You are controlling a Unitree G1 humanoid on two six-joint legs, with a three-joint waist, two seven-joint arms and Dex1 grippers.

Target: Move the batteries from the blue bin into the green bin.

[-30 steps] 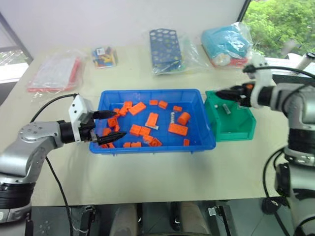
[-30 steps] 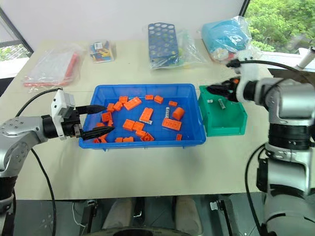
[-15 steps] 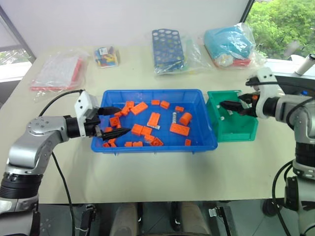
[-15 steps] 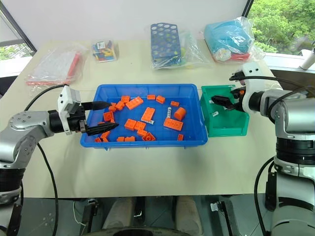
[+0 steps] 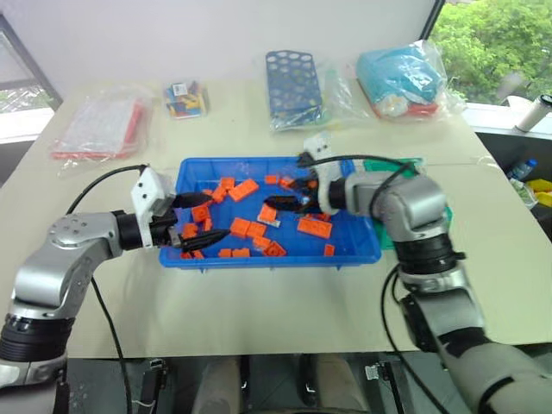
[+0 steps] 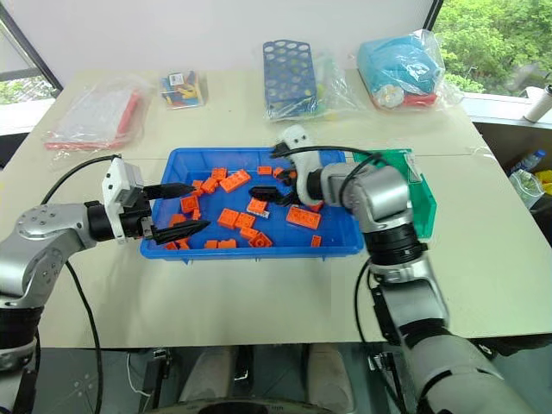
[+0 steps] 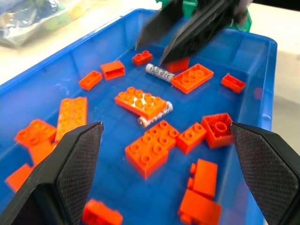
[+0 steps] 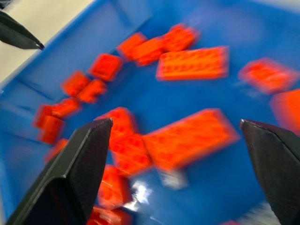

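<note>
— What's on the beige table [image 6: 259, 293]?
— Blue bin [image 6: 250, 252] centre, green bin [image 6: 424, 203] just beside it; at the back a red packet [image 6: 90, 116], small bag [image 6: 182, 89], holed dark-blue rack [image 6: 289, 78], bagged blue bundle [image 6: 405, 65].

The blue bin [image 6: 341, 246] was set mid-table, with the green bin [image 6: 424, 203] touching its right side. Blocks [image 6: 302, 216] and batteries [image 7: 159, 72] lay inside it. Bags [image 6: 93, 115] were placed behind.
</note>
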